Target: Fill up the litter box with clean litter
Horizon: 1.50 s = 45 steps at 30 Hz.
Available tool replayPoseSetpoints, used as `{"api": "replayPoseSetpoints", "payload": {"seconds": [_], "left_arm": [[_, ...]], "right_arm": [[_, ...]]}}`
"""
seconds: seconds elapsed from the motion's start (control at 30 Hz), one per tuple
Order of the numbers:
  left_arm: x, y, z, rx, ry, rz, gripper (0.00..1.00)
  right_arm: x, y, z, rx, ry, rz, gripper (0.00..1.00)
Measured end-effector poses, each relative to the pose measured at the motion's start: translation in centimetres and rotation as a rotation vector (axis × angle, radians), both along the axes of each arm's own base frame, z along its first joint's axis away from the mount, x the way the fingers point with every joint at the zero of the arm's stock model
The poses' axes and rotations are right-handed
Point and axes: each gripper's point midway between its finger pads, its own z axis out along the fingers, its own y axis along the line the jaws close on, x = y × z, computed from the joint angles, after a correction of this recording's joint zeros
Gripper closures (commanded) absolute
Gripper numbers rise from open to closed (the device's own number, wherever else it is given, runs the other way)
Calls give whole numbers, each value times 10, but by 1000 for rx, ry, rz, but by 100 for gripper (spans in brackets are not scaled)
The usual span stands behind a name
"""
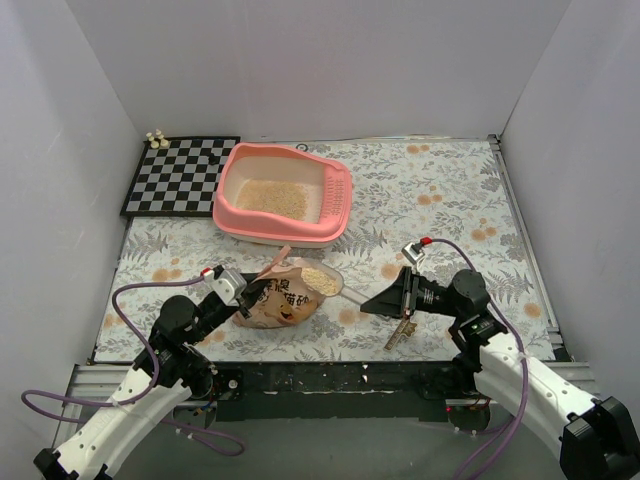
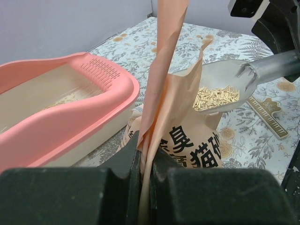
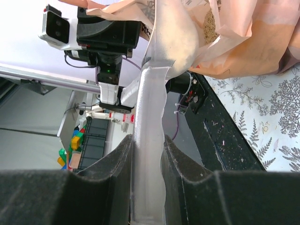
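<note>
The pink litter box (image 1: 240, 205) stands at the back centre with a layer of beige clean litter (image 1: 271, 196) inside; its slotted grille end shows in the left wrist view (image 2: 101, 70). My left gripper (image 1: 237, 291) is shut on the edge of the tan printed bag (image 1: 285, 300), pinching a raised strip of it (image 2: 150, 140). My right gripper (image 1: 385, 298) is shut on the handle of the translucent scoop (image 3: 150, 140). The scoop bowl (image 2: 218, 91) holds litter granules at the bag's mouth (image 1: 322, 281).
A checkerboard (image 1: 180, 175) with small pieces (image 1: 155, 139) lies at the back left. A wooden ruler-like piece (image 1: 400, 332) lies on the floral cloth by the right gripper. White walls enclose three sides.
</note>
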Motion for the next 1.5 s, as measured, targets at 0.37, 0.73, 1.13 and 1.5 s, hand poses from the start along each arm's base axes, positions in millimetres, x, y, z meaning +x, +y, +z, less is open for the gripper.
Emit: {"api": "replayPoseSetpoints", "payload": {"seconds": [0.37,0.73,1.13,1.5], "left_arm": [[9,11,3,-14,-6,77,100],[11,14,3,-17,-4,98,100],[18,22,3,-31,13,160,100],[26,26,1,-40,32,199,100]], "right_arm": [[34,9,21,-26,64,-111,99],[125,47,54,-190,0,-184,99],[250,66,9,-717,-139,-203,99],[276,51,25,-1071,-299,-168,99]]}}
